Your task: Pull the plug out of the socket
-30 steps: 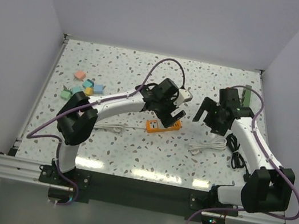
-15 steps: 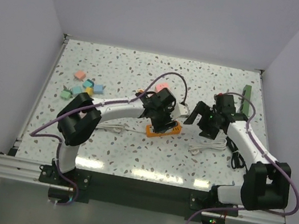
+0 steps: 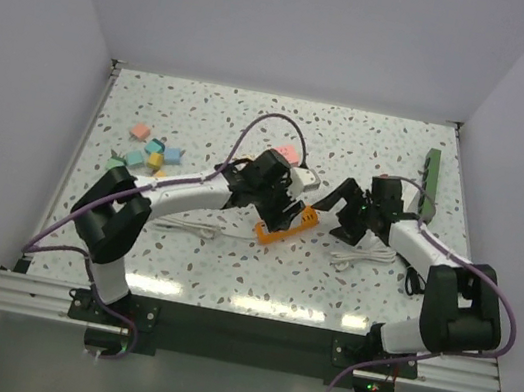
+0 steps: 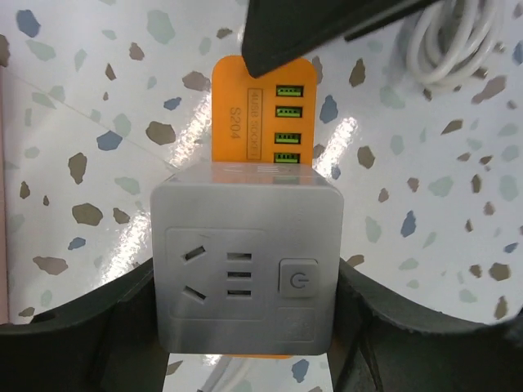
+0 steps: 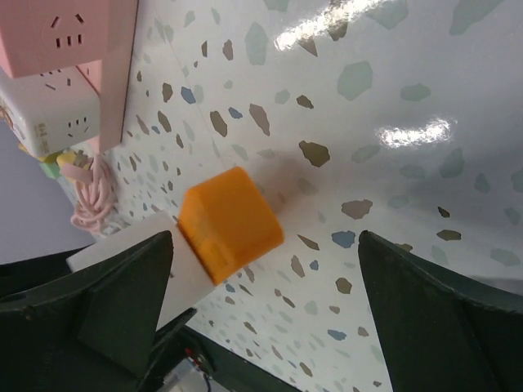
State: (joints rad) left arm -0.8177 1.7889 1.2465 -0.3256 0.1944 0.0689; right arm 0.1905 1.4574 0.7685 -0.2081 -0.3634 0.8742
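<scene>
Two robot arms meet at an orange power strip [image 4: 230, 122] on a speckled terrazzo table [image 5: 368, 163]. The left gripper [image 4: 247, 286] stands directly over a grey cube plug adapter [image 4: 245, 269], which is seated on the end of the strip nearest that gripper's wrist. The adapter's socket face and square power button are turned up toward the wrist camera.

The left gripper's black fingers [image 4: 90, 327] flank the cube, one against each side, with the jaws partly open at about the cube's width. They are pressing on the cube. Beyond the fingertips, the strip's row of green USB ports runs away from the gripper and under a black finger [image 4: 327, 28] of the right arm. A coiled white cable [image 4: 458, 41] lies just past that, off to the right.

The right gripper [image 5: 263, 237] is spread to its widest and holds nothing. The free orange end of the strip lies between its fingers, closer to the one on the left of its wrist view, with the pale cube behind it. Farther out on that side lie a pink power strip [image 5: 57, 33], a white power strip [image 5: 49, 122] and a bundled pink cable [image 5: 90, 204].
</scene>
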